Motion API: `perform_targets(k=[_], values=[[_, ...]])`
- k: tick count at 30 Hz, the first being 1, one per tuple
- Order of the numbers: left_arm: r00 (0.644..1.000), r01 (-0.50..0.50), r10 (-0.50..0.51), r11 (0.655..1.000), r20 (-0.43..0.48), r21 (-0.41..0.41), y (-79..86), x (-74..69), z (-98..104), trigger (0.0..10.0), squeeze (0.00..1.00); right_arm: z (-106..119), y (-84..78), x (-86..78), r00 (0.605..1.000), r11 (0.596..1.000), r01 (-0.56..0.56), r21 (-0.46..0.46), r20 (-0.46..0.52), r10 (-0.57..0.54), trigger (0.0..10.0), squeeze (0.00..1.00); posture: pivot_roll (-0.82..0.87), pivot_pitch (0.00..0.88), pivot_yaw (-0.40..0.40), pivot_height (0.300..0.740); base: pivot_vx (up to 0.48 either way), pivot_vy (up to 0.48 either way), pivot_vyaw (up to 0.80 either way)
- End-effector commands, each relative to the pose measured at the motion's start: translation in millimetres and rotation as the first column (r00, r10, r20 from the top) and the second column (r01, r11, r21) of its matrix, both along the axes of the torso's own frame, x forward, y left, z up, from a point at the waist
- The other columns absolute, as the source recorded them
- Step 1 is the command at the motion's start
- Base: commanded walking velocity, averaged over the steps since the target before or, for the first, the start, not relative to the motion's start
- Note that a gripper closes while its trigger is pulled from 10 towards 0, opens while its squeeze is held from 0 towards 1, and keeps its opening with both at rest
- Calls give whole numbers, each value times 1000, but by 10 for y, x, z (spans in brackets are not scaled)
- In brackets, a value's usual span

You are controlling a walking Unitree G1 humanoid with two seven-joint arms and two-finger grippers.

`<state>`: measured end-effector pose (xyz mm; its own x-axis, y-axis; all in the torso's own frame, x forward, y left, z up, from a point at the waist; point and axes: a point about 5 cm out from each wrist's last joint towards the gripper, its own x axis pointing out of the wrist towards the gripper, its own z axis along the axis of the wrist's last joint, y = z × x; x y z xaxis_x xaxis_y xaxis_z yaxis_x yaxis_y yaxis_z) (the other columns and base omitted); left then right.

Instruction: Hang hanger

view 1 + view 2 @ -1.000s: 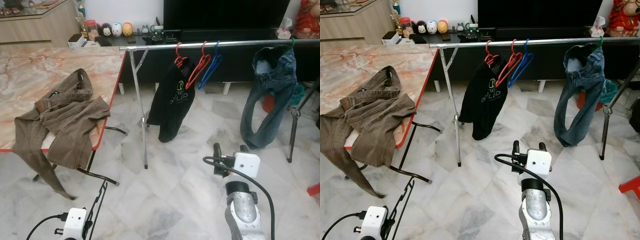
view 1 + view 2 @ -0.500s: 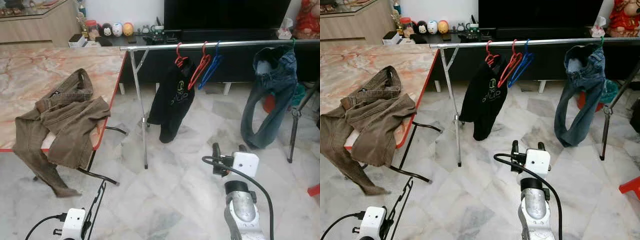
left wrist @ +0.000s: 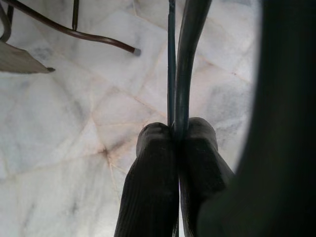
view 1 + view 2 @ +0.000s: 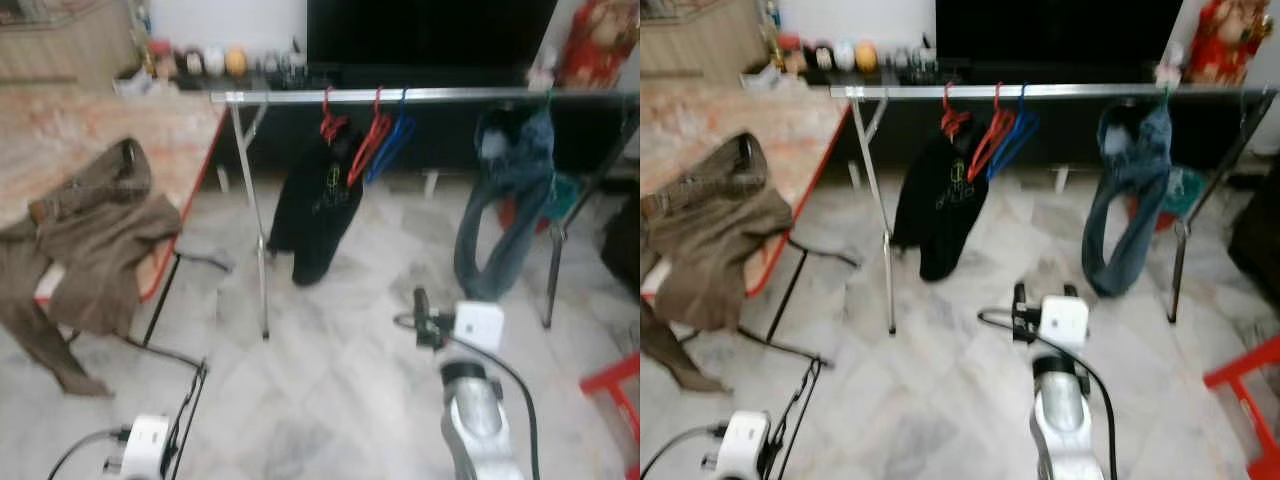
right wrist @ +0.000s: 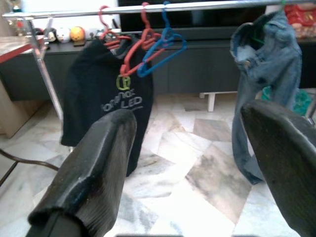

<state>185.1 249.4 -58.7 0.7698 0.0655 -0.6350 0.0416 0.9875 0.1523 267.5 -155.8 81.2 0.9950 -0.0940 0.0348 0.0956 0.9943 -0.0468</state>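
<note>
Low at the robot's left, the left tool [image 3: 175,143] was clamped on a thin black hanger [image 4: 190,415], which stood up from it above the marble floor [image 4: 340,400]. Ahead, the right tool [image 5: 187,148] had its fingers spread wide and held nothing, facing the metal rail [image 4: 420,95] with a black shirt [image 4: 318,205], red and blue hangers [image 4: 378,140] and jeans [image 4: 500,200]. Brown trousers [image 4: 85,235] lay on the surface [image 4: 90,125].

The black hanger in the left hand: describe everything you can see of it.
The black hanger looks like thin dark wire. The left hand is shut on it, both fingers pinching its two close strands. From the hand it rises slightly tilted above the marble floor, low on the robot's left. Its hook is too blurred to make out.
</note>
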Motion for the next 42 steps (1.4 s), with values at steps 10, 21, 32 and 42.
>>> perform_targets(k=[10,21,32,42], values=[[989,87,-86,996,118,1,-12,278,197,10000,0,-53,-52,2,999,1000,-11,-11,-31,11,10000,0,88,18,32,740,0,0,0],[905,284,-286,957,316,55,-149,696,589,10000,0,-39,-214,99,993,991,-101,-88,-69,95,10000,0,83,20,39,740,0,0,0],[733,495,-500,857,461,142,-344,871,1021,10000,0,101,-392,80,857,819,-514,-255,-206,473,10000,0,83,21,42,740,0,0,0],[544,690,-689,692,479,212,-714,949,1338,10000,0,325,-149,-179,518,467,-854,-230,-274,810,10000,0,78,20,48,740,0,0,0]])
